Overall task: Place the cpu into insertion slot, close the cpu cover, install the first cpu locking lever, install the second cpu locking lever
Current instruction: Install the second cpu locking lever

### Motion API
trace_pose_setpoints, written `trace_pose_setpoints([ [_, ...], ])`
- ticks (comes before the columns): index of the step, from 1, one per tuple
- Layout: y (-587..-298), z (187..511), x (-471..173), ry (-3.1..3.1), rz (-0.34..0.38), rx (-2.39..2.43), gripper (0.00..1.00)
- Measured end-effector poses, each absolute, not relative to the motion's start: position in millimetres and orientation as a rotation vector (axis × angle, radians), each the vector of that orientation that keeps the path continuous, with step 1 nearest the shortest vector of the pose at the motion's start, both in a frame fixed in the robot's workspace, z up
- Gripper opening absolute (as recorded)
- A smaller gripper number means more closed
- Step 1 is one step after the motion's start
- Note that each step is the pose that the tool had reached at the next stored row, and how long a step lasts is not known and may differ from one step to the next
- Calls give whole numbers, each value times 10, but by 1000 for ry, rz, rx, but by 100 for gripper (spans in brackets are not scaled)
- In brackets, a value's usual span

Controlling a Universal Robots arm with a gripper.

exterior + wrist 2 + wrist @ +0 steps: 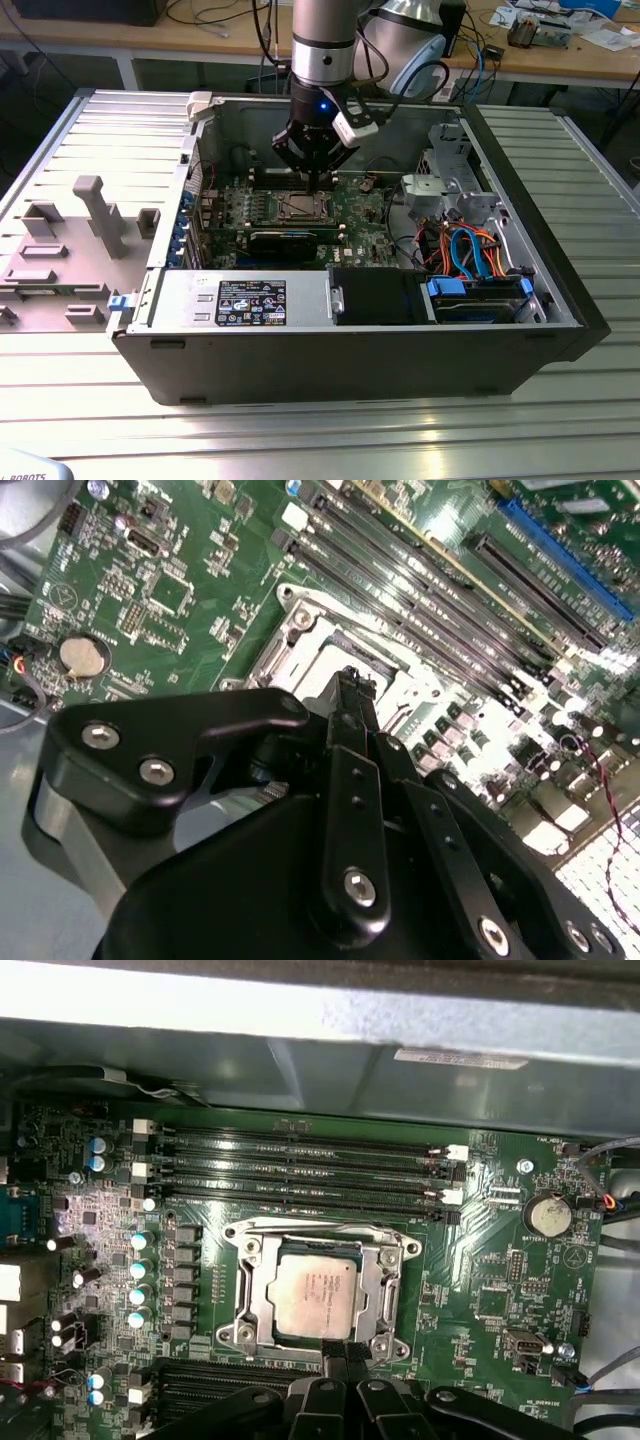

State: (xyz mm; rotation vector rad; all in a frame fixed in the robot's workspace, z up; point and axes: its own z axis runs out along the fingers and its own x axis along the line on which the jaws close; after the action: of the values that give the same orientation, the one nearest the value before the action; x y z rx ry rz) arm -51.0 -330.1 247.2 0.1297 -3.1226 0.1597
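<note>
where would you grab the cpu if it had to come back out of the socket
By two opposite edges, coming straight down from above. The cpu lies flat in the insertion slot with the cpu cover framing it closely, so only its flat metal top shows. The sides look barely exposed, so a pinch would likely be tight. The gripper sits at the socket's edge.

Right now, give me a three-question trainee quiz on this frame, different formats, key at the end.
1. True or false: the cpu lies inside the insertion slot.
2. The cpu cover is: A) lifted upright, B) lying flat around the chip, C) off the board.
3. Fill in: the gripper hangs at the socket's edge, not over the ____ battery.

Key: 1 true; 2 B; 3 coin.
</note>
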Motion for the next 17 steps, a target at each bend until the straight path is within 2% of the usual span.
trace_pose_setpoints([
  [8,-3622,2437,-511,-3126,115,118,11],
  [17,-3712,2371,-737,-3128,72,115,11],
])
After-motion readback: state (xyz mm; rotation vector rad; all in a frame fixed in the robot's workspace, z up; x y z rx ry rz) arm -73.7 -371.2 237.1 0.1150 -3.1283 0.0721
